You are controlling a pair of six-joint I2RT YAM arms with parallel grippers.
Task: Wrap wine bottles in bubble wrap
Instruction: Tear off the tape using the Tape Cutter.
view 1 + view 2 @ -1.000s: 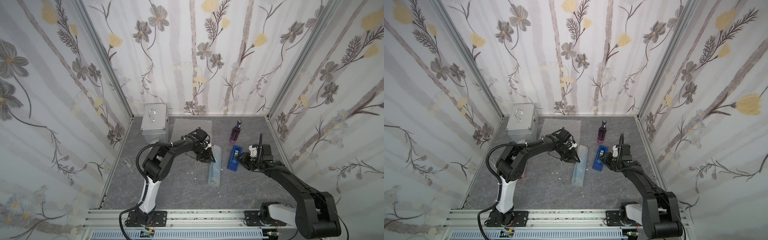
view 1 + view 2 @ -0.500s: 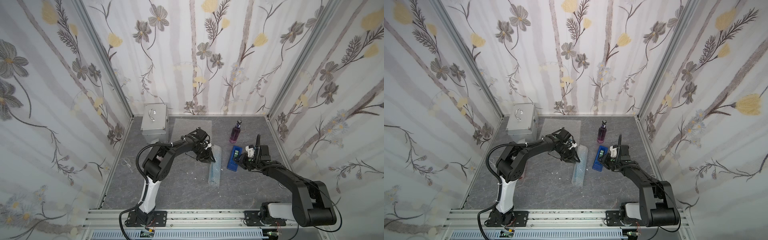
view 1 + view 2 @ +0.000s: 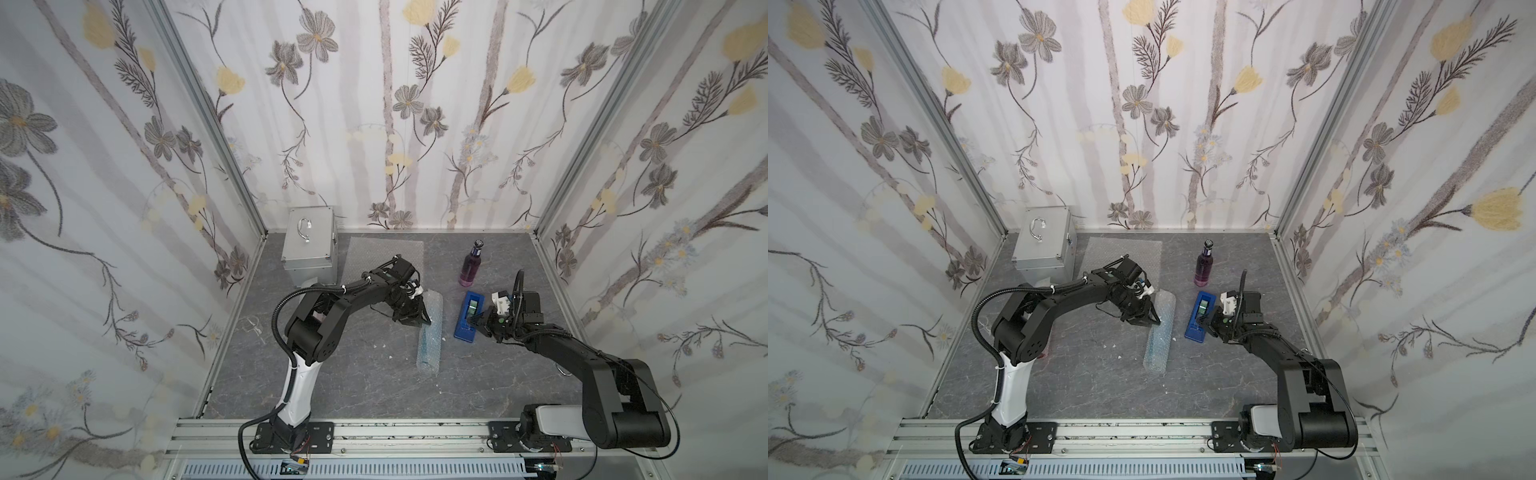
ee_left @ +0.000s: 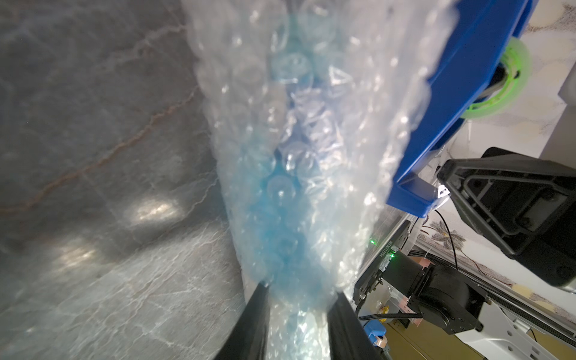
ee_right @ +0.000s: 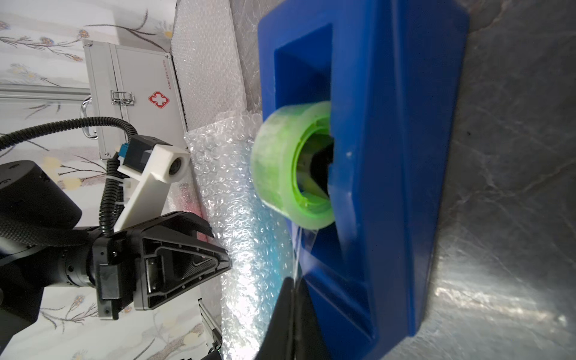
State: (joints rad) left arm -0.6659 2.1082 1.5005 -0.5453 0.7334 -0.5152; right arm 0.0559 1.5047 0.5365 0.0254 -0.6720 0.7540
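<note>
Pinch made!
The right gripper (image 5: pixel 292 282) is closed tight on the tape strip (image 5: pixel 297 252) at the blue dispenser (image 5: pixel 389 124); the left gripper (image 4: pixel 300 299) clamps the bubble-wrapped bottle (image 4: pixel 280 202), jaws partly apart.

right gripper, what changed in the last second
The right gripper moved in to the near end of the blue tape dispenser and shut at the tape strip. Unchanged: the left gripper clamps the bubble-wrapped blue bottle, and the purple bottle stands upright.

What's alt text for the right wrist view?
Right gripper, shut, pinches a tape strip from the green roll in the blue dispenser. Beside it lies the bubble-wrapped blue bottle, the left gripper on it; a silver case behind.
</note>
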